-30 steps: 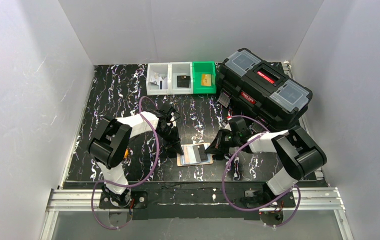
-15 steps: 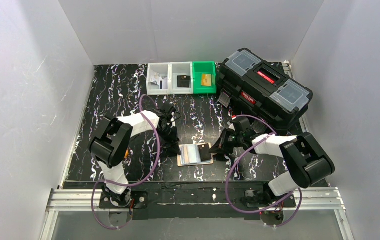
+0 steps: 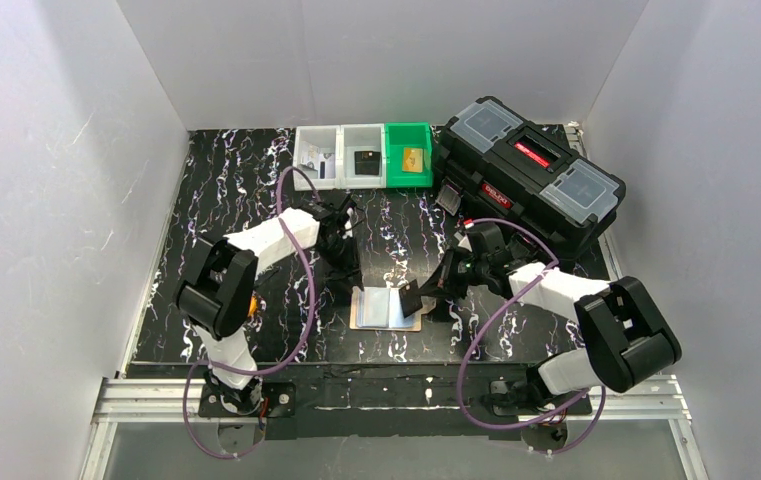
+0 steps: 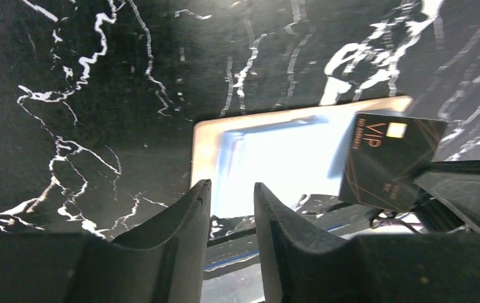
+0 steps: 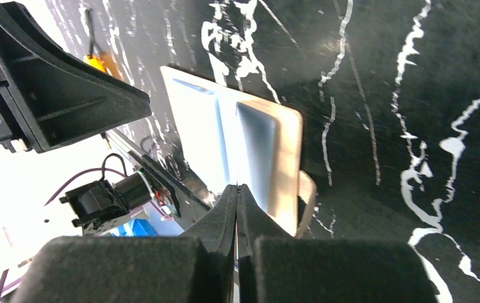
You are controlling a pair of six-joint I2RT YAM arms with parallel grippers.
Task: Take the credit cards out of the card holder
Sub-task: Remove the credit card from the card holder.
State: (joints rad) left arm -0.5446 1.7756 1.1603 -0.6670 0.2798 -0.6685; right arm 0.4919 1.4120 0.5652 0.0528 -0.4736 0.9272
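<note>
My right end effector [image 5: 237, 189] pinching a black card [image 4: 385, 161] above the open holder [image 4: 202, 146], my left end effector [image 4: 231, 187] slightly spread at its edge

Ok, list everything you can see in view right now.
card holder: one, cream-beige, open flat on the near middle of the table.
pale blue plastic sleeves: part of the card holder.
black card: one, marked VIP, tilted up at the card holder's right edge.
bins: three, two white and one green, far edge, small items inside.
toolbox: one, black, far right.
table: one, black with white veins.
left gripper: fingers apart, at the card holder's left edge.
right gripper: shut on the black card.
</note>
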